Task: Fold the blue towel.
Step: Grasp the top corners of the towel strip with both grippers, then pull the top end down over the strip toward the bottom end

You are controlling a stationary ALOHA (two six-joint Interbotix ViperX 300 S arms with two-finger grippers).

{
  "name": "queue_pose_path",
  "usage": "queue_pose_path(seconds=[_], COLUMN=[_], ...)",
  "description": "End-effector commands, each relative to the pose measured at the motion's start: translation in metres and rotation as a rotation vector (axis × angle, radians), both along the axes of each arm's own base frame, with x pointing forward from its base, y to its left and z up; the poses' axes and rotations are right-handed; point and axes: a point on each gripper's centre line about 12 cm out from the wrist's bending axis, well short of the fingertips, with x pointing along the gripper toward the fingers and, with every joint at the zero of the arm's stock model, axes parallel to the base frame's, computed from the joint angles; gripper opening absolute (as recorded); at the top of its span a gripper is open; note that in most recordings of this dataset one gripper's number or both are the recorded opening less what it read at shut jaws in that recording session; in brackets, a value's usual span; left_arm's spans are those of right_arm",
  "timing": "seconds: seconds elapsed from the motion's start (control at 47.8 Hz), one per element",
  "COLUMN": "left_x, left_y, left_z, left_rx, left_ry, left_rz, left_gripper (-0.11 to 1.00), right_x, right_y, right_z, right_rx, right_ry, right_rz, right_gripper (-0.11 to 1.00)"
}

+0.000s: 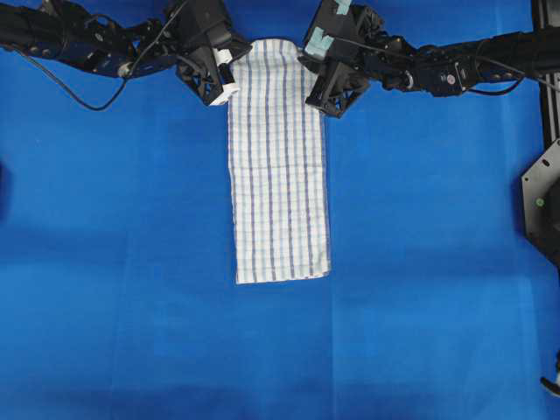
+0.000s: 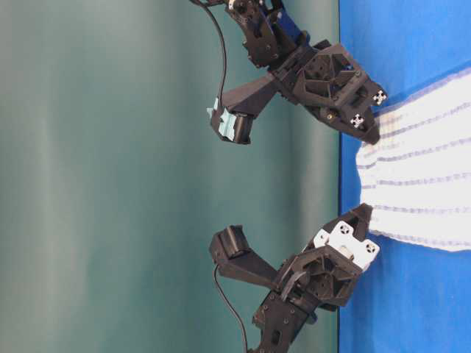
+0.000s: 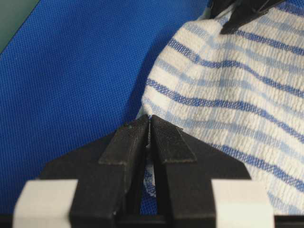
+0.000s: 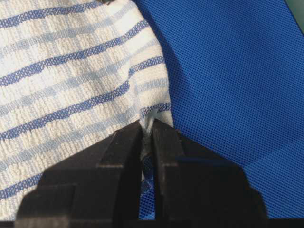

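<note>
- At the top of the overhead view, both grippers have hold of the towel (image 1: pixel 278 166), one at each corner of its far short edge: the left gripper (image 1: pixel 223 90) on the left corner, the right gripper (image 1: pixel 317 98) on the right corner.
- Left gripper: in its wrist view the jaws are pressed together, with a thin fold of striped cloth caught between the fingertips (image 3: pixel 135 137).
- Right gripper: same state, jaws pinching the towel's edge, with cloth showing in the narrow slit between the fingertips (image 4: pixel 164 137).
- Towel: a long narrow strip lying flat on the blue cover (image 1: pixel 105 262), running from the grippers down to a free short edge near the middle of the table. It already looks doubled lengthwise, though I cannot tell for sure.
- Near the grippers the cloth bunches and lifts slightly off the cover; the table-level view shows it puckered between the two pinches.
- Step in hand, as I judge it: the grasp of the far corners is made and the fold itself is not yet begun.
- Next move calls for lifting both corners together, keeping them level and equally spaced so the edge stays taut, then carrying them over toward the free short edge and laying them on it.
- Risk: a thin pinch may slip, or catch only one layer.
</note>
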Motion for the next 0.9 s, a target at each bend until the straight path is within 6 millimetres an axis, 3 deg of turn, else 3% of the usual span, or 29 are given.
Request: queue_pose_path(seconds=[0.0, 0.23, 0.523, 0.878], left_x=[0.009, 0.016, 0.013, 0.012], left_y=[0.001, 0.004, 0.002, -0.032], left_z=[0.013, 0.023, 0.054, 0.11], left_rx=[0.034, 0.073, 0.091, 0.098], left_ry=[-0.034, -0.046, -0.046, -0.066], left_rz=[-0.017, -0.036, -0.048, -0.122], left_gripper=[0.01, 0.01, 0.01, 0.01], right_x=[0.004, 0.005, 0.001, -0.007], right_y=[-0.003, -0.004, -0.001, 0.031], right_z=[0.008, 0.013, 0.048, 0.089], right_rx=[-0.013, -0.017, -0.044, -0.065], right_ry=[-0.024, -0.034, -0.1, -0.181], right_rz=[-0.004, -0.005, 0.001, 0.064], right_gripper=[-0.01, -0.01, -0.01, -0.01])
